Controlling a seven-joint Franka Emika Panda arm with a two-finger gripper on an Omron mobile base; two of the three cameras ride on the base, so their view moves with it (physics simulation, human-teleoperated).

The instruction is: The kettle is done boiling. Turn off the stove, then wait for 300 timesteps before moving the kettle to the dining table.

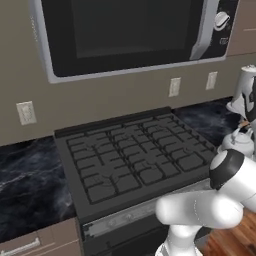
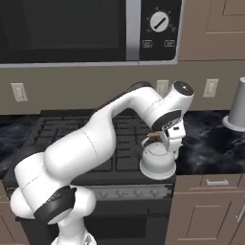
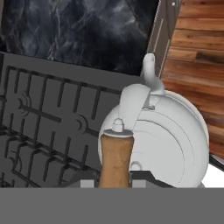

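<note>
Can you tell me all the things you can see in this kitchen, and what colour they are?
kettle: one, silver-white with a tan wooden handle piece, held in the air above the front right corner of the stove
stove: one, black with dark grates and a silver front strip, set between the worktops
microwave: one, black with a silver frame and a round dial, above the stove
worktop: dark marble with pale veins, on both sides of the stove
wall sockets: three, white, on the beige wall behind the stove
grey container: one, on the worktop at far right
cabinets: brown, under the worktop
floor: brown wood boards
gripper: one, dark tips on either side of the kettle's wooden handle
</note>
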